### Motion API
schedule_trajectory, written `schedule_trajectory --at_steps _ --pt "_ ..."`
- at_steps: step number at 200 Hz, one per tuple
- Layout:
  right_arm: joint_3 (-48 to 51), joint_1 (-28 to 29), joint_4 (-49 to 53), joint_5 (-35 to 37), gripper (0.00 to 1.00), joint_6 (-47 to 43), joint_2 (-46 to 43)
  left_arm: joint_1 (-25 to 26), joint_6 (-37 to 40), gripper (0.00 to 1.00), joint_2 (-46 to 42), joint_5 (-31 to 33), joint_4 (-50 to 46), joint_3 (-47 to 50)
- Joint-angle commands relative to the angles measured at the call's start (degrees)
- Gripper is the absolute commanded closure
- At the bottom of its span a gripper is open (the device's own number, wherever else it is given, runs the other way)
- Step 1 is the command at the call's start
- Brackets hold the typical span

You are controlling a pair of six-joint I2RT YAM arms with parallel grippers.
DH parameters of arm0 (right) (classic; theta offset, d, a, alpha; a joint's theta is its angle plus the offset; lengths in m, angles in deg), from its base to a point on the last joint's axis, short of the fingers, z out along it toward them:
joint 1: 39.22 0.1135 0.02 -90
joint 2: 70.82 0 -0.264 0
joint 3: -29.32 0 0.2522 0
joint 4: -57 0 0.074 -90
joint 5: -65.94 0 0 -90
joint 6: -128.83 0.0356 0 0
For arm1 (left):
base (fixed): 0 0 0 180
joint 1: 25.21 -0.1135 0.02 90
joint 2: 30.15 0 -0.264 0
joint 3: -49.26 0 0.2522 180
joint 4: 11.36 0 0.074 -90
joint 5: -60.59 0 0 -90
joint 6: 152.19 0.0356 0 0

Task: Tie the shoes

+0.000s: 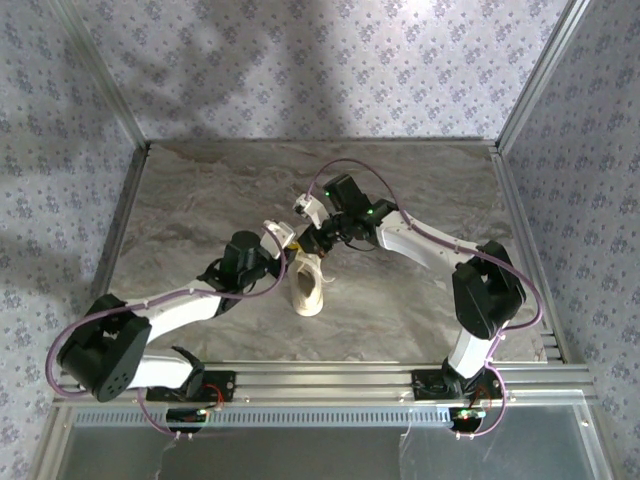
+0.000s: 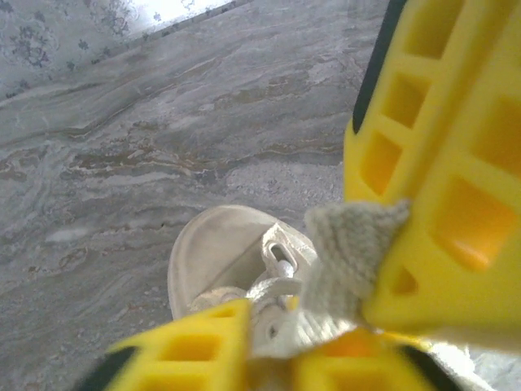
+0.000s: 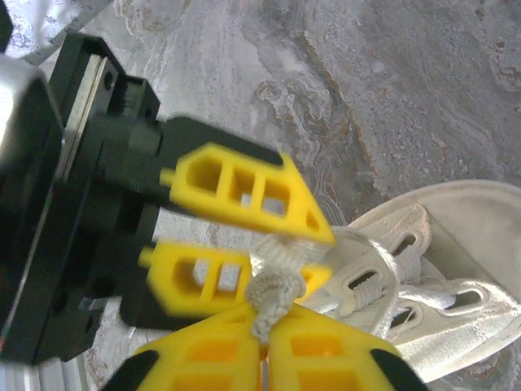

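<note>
The cream low-top shoe lies on the marble table between the two arms; its toe and eyelets show in the left wrist view and the right wrist view. Both grippers meet just above it. My right gripper is shut on a bunched loop of white lace rising from the shoe. My left gripper reaches in from the left and is closing on the same lace slightly lower. In its own view the left gripper is closing on white lace over the shoe. From above, the left gripper and right gripper nearly touch.
Metal frame posts and patterned cloth walls close in the table at the left, right and back. An aluminium rail carrying the arm bases runs along the near edge. Purple cables loop beside both arms.
</note>
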Motion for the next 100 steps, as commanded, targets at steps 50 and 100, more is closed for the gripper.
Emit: schedule_trajectory --at_steps 50,100 --pt "0.61 -1.01 -0.35 -2.47 0.52 2.68 -4.19 -2.68 -4.20 1.00 -2.33 -4.62 1.45 -0.43" --pt "5.47 -4.31 -2.58 1.24 0.51 8.65 -8.53 -3.80 -8.23 1.00 -3.31 -6.19 0.68 0.09"
